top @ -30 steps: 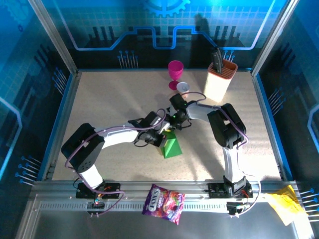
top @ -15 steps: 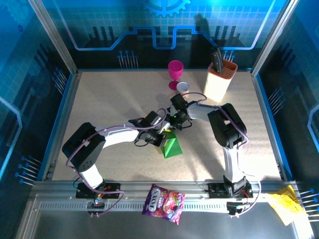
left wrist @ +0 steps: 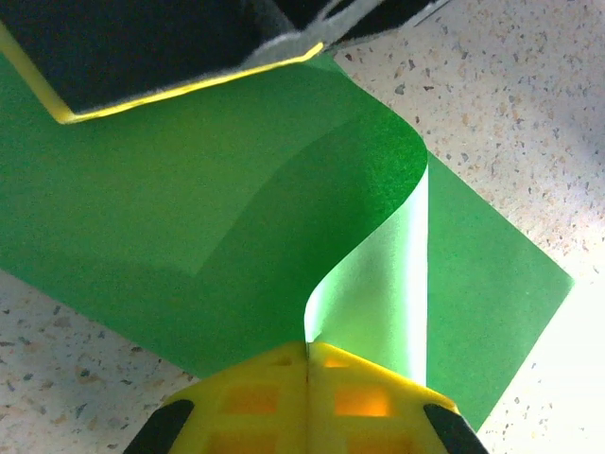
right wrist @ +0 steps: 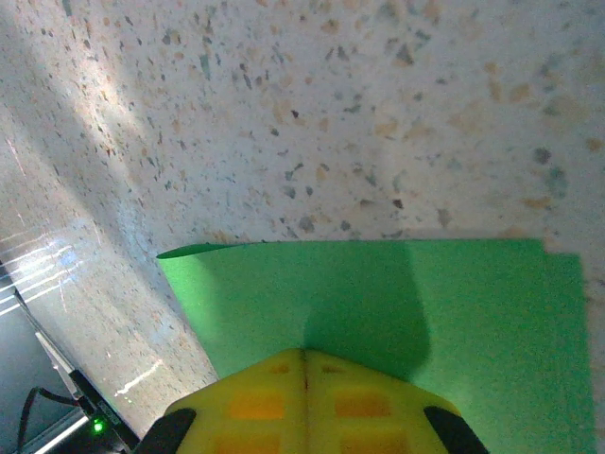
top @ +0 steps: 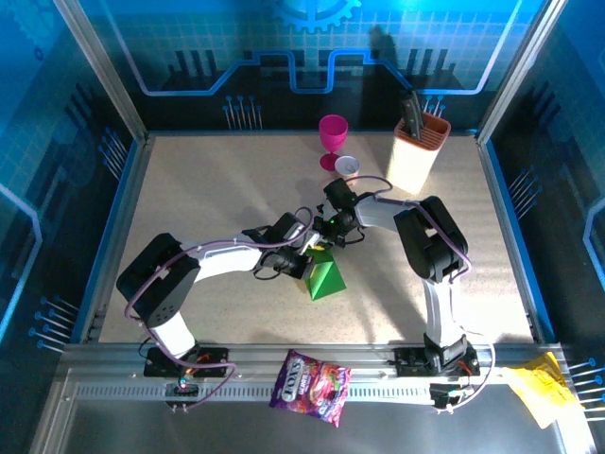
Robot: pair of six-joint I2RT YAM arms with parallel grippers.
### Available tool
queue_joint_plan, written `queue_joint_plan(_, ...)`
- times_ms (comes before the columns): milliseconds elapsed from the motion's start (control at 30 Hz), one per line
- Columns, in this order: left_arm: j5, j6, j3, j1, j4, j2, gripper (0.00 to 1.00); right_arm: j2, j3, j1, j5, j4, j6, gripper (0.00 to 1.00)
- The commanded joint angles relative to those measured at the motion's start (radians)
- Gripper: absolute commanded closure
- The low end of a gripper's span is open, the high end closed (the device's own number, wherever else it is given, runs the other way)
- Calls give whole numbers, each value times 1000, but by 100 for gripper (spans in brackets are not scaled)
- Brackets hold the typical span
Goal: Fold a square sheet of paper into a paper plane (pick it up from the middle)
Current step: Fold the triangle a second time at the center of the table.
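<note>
Square sheet of paper [left wrist: 189,208] seems light, floppy; left gripper [left wrist: 307,350] jaws pinch its lifted edge, right gripper [right wrist: 302,355] jaws, closed, pin it

- The sheet of paper [top: 324,280] lies mid-table [top: 208,199], with the left gripper [top: 307,268] at its left edge and the right gripper [top: 328,246] at its far edge (both touching it).
- Behind it stands a goblet [top: 332,140], with a small cup [top: 347,167] just before the goblet and a knife holder [top: 416,156] to their right.
- On the near rail, a snack bag [top: 310,386] lies before the sheet and crumpled paper [top: 536,388] lies at the right end.
</note>
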Motion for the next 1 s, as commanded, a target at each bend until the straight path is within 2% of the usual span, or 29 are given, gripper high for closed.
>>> queue_joint_plan(0, 4, -29, -29, 7, -43, -1, 100, 49, -68, -12, 105, -116, 8, 100)
queue_joint_plan(500, 28, -64, -49, -16, -42, -16, 100, 20, -90, -12, 81, -87, 29, 100)
queue_joint_plan(967, -33, -121, -85, -46, -24, -48, 100, 28, -88, -16, 73, -91, 19, 100)
